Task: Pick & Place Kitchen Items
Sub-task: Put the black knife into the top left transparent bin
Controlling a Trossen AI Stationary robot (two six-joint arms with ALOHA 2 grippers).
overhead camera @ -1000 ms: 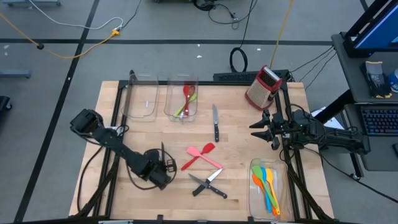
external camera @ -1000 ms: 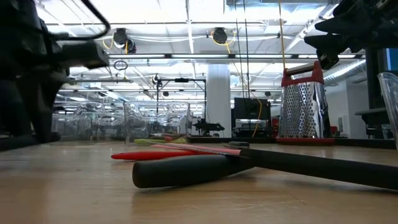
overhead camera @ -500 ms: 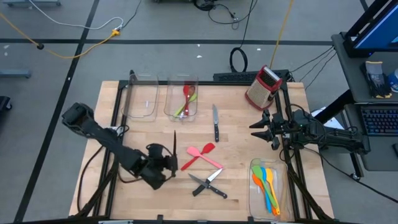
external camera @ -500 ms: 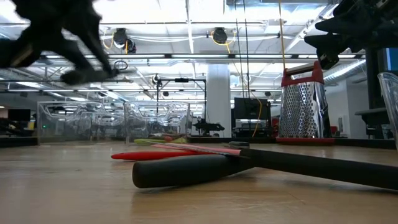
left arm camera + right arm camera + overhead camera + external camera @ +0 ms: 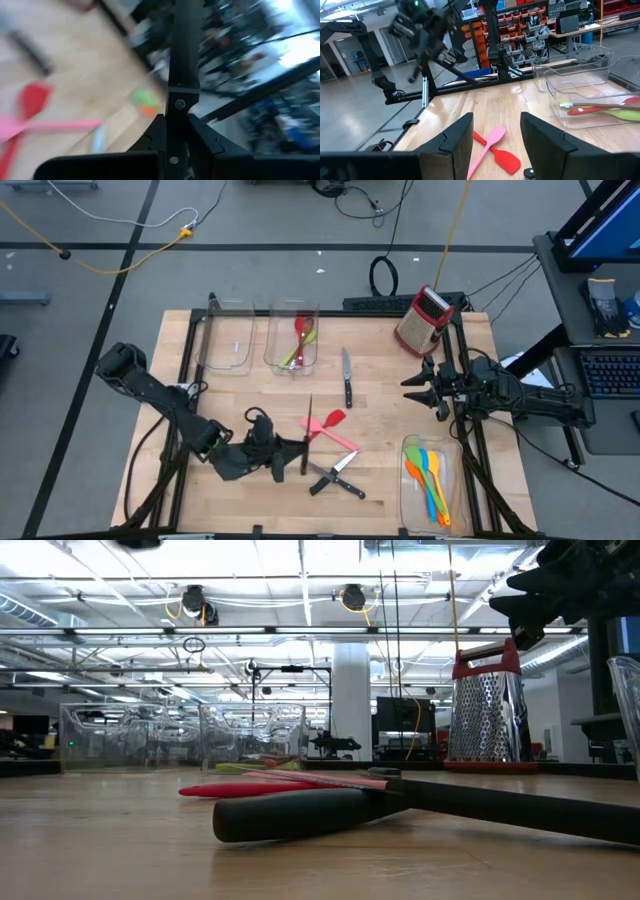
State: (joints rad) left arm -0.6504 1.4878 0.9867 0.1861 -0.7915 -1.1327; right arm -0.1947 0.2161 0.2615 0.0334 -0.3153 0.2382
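Since a second earlier, the left gripper (image 5: 292, 453) had swung rightward across the near part of the table (image 5: 380, 430), carrying a black-handled knife (image 5: 307, 438) with it. Its jaws were clamped on the knife handle (the wrist view showed the handle between the fingers (image 5: 159, 131)), and the knife stood over the board just left of the crossed red spatula (image 5: 322, 429) and pink spatula (image 5: 330, 434). Two more knives (image 5: 335, 475) lay crossed just right of the gripper, and another knife (image 5: 347, 376) lay farther back. The right gripper (image 5: 415, 388) hung at the right edge, unmoved, jaws apart, behind a bin (image 5: 408, 480) of coloured spoons (image 5: 430, 480). A far bin (image 5: 275, 345) held red and green utensils (image 5: 298, 340).
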